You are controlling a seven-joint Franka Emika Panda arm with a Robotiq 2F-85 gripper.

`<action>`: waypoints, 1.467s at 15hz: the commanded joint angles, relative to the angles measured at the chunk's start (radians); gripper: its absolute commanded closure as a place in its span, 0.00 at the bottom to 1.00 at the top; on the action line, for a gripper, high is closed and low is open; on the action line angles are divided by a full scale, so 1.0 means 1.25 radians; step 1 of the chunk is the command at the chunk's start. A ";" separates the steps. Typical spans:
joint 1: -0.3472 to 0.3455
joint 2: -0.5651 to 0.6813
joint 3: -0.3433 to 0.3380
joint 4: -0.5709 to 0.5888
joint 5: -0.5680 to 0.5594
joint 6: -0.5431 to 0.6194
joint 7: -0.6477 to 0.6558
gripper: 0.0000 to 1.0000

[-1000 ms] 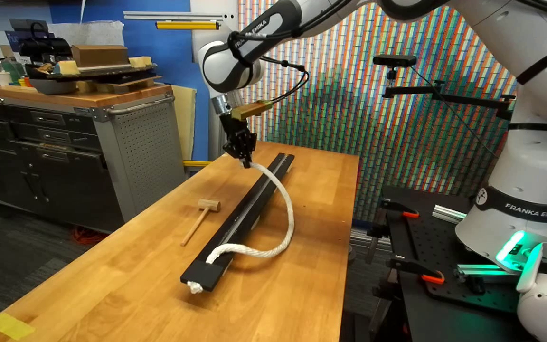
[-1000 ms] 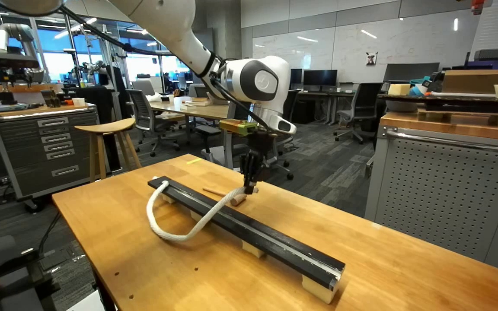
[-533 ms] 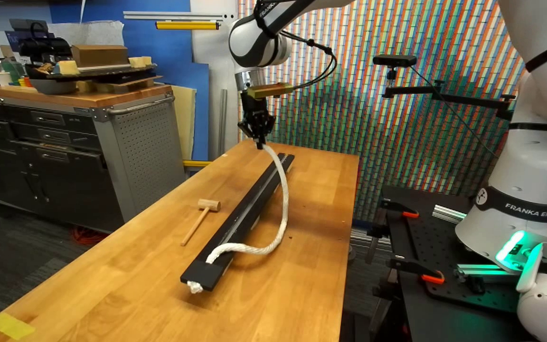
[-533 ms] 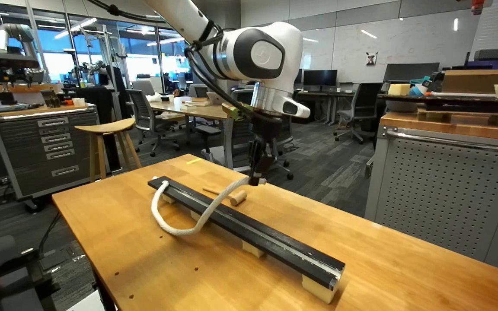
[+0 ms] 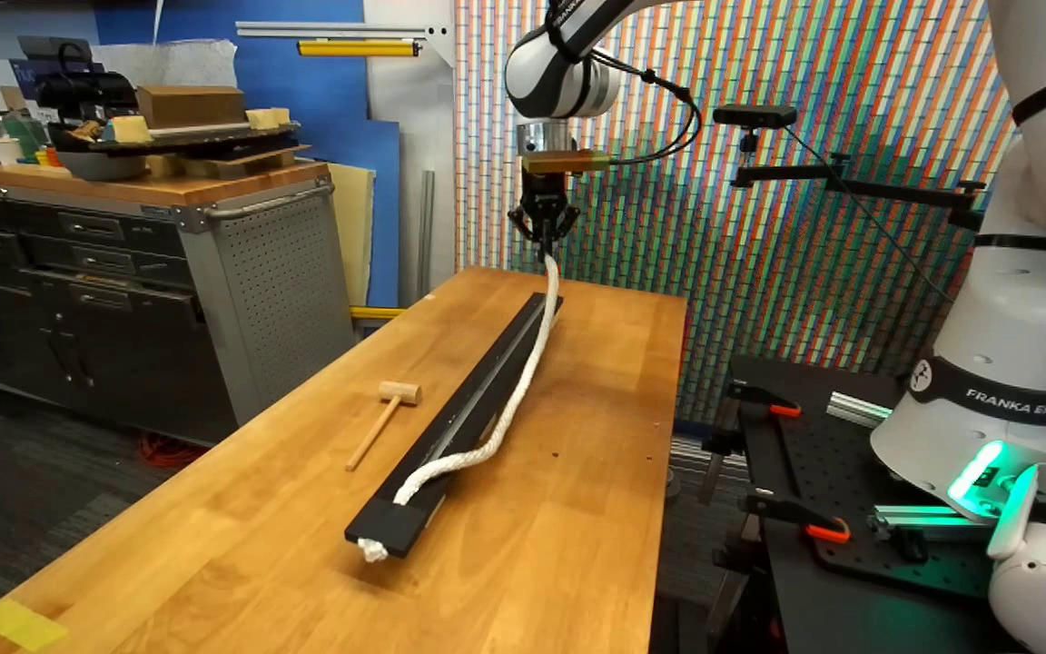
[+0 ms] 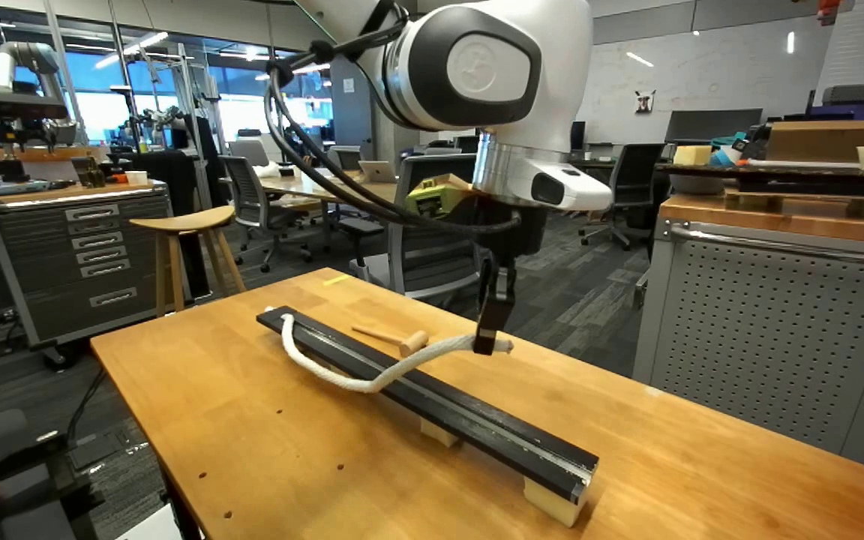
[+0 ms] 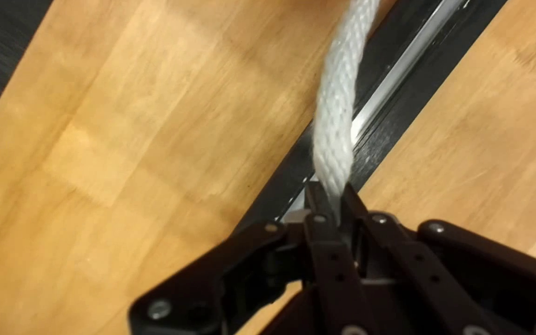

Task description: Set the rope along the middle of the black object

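On the wooden surface (image 5: 596, 490), in an exterior view, we see a mallet (image 5: 399, 392) left of the black object (image 5: 461, 409). From that object's near end, the white rope (image 5: 524, 382) bows past its right edge and rises to our fingers (image 5: 546, 240), which pinch it.

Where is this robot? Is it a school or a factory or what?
Most likely a robotics lab or workshop, though I can't be certain. In an exterior view there's what looks like another robot arm in the background, a cabinet with lots of drawers, and office chairs.
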 commanded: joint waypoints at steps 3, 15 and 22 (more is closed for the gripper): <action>-0.034 -0.058 -0.035 -0.046 0.042 0.037 0.064 0.97; -0.032 0.018 -0.014 0.014 0.115 0.094 0.115 0.97; -0.014 0.031 -0.045 -0.024 0.067 0.143 0.189 0.97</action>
